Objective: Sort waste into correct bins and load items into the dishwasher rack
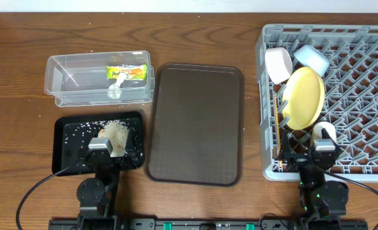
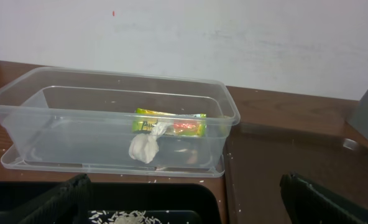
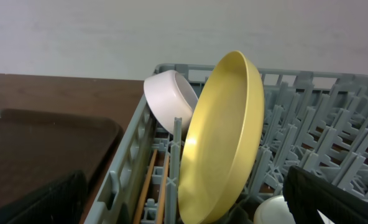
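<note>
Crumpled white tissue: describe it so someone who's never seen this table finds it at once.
Start at the big dark brown serving tray mid-table; left of its far end sits a clear rectangular plastic tub. Inside lies the crumpled white tissue, a plain unprinted wad beside the green-yellow printed snack wrapper.

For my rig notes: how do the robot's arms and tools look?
The left arm and right arm are black, each with a grey cap on top. Thin black cables loop from them. The left tool and right tool have black fingers.
</note>
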Robot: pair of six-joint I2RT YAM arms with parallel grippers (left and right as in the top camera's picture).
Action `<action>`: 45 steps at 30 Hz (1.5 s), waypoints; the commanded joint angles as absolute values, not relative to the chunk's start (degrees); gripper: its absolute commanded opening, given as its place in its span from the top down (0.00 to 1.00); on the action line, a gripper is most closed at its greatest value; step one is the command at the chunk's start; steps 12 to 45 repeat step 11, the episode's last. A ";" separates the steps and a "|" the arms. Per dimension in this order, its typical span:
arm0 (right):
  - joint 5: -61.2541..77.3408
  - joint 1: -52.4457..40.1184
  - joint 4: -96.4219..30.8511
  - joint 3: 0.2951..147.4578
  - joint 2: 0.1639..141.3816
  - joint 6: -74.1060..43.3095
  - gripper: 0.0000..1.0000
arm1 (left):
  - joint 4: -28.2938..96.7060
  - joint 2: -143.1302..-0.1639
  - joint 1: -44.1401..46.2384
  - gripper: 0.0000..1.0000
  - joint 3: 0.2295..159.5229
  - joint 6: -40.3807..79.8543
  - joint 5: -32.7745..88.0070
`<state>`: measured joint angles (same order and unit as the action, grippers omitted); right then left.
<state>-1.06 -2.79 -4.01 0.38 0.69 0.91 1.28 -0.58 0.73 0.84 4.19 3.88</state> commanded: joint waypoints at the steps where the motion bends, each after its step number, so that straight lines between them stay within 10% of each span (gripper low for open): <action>1: -0.84 -2.26 -4.25 0.32 0.32 1.78 0.01 | 3.79 -0.23 0.45 0.01 0.23 3.22 4.03; 45: -0.84 -2.26 -4.25 0.32 0.32 1.78 0.01 | 3.79 -0.23 0.45 0.01 0.23 3.22 4.03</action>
